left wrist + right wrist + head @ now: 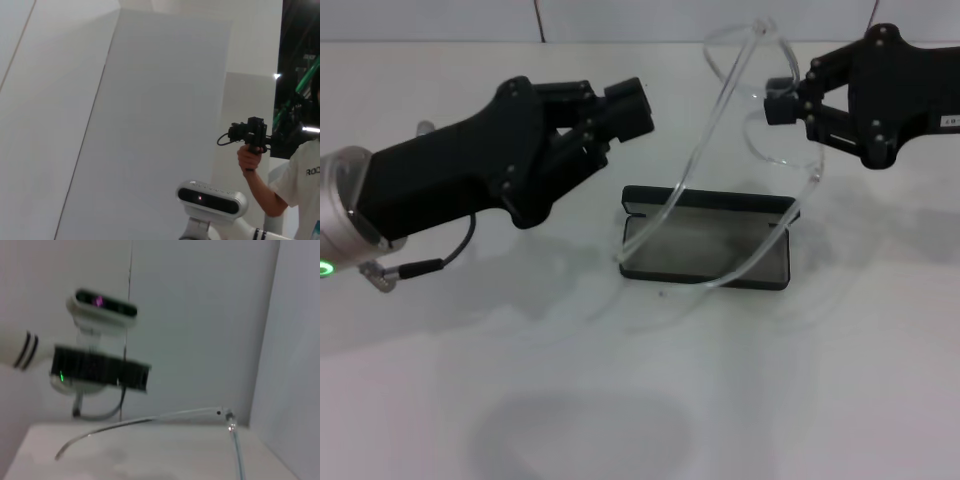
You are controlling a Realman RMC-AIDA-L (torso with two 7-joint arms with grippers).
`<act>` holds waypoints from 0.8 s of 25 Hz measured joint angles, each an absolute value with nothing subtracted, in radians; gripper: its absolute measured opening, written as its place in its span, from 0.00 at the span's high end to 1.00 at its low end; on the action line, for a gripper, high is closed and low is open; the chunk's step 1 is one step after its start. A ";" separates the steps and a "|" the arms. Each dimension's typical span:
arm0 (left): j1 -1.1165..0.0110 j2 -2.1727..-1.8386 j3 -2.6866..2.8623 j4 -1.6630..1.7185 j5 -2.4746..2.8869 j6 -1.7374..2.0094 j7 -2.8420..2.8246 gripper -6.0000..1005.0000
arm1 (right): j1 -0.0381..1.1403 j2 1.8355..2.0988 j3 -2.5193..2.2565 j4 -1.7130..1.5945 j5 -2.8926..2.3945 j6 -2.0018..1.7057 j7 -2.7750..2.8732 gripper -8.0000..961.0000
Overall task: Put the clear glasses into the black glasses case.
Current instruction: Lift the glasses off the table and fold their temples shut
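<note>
Little readable text in these views

In the left wrist view we can read dark letters "ROC" on the chest of a person's white T-shirt (306, 172), cut off by the picture's edge. In the head view we see a small white label (950, 122) on the right arm's black housing, its print too small for us to read. We find nothing legible on the black glasses case (708, 235).

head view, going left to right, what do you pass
left gripper → black glasses case with the clear glasses held up above it → right gripper
</note>
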State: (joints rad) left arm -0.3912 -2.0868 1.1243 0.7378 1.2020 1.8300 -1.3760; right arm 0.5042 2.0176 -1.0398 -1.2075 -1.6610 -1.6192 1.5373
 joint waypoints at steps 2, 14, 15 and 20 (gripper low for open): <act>-0.393 -2.087 1.137 0.737 1.202 1.830 -1.370 0.90 | 0.505 2.018 -1.043 -1.178 -1.633 -1.620 1.514 0.90; -0.406 -2.089 1.165 0.735 1.177 1.844 -1.367 0.90 | 0.564 2.020 -1.065 -0.990 -1.590 -1.621 1.445 0.90; -0.407 -2.089 1.167 0.735 1.177 1.848 -1.367 0.90 | 0.571 2.020 -1.065 -0.976 -1.590 -1.620 1.439 0.90; -0.420 -2.089 1.188 0.735 1.173 1.856 -1.367 0.90 | 0.614 2.021 -1.066 -0.899 -1.589 -1.618 1.410 0.90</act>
State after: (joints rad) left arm -0.4199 -2.0893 1.1875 0.7347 1.1728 1.8564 -1.3667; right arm 0.6143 2.0213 -1.0662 -0.8994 -1.5890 -1.6180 1.4101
